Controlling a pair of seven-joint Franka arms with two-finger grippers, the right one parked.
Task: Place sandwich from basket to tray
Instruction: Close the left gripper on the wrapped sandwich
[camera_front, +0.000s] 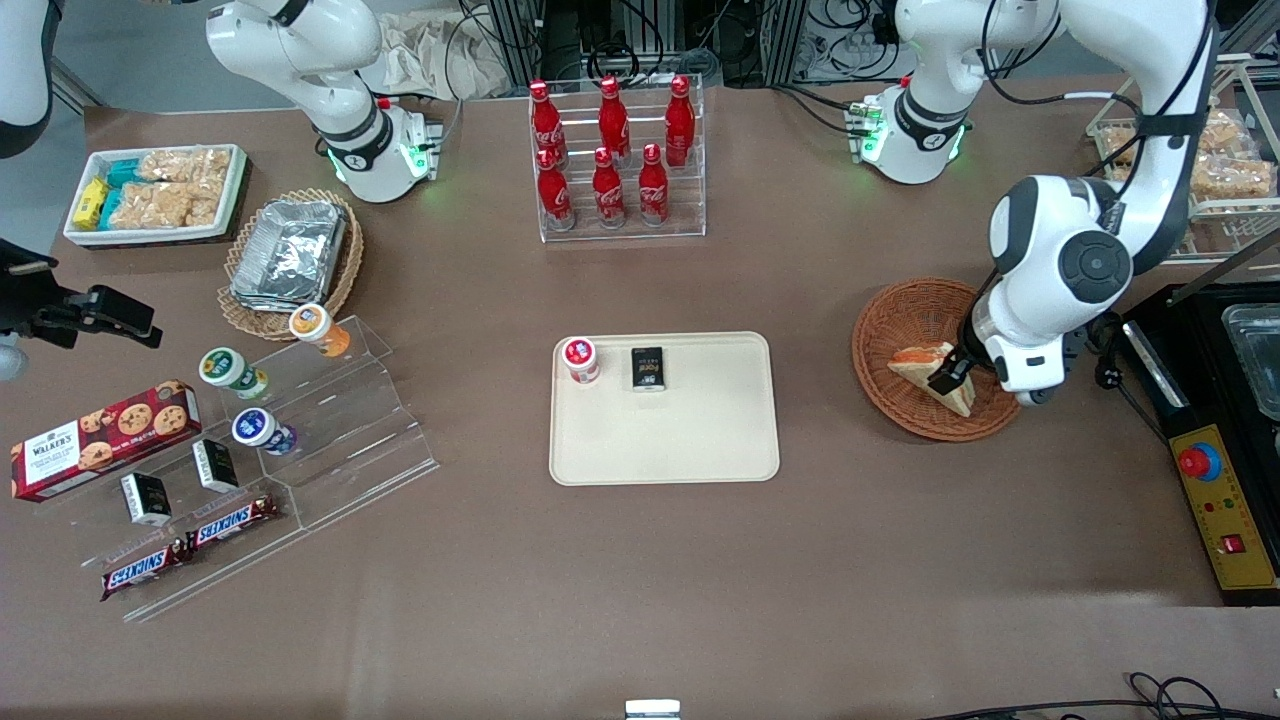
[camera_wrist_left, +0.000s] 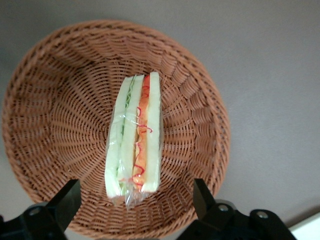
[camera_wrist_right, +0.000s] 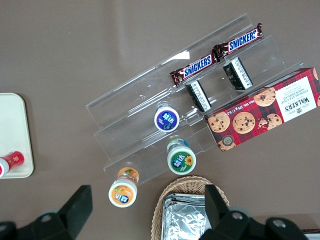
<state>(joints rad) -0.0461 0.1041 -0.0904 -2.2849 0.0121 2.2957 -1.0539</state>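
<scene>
One sandwich lies wrapped in the middle of the basket, directly under my gripper; my fingers are spread wide, untouching. From the basket, the tray sits at nine o'clock on the worktop.

- The basket, toward the working arm's end of the table from the tray, is rough reddish-brown woven wicker.
- In the basket, the sandwich wears clear, glossy film.
- Above the basket, the gripper shows matt black fingers, spread wide.
- The tray is smooth cream plastic.
</scene>
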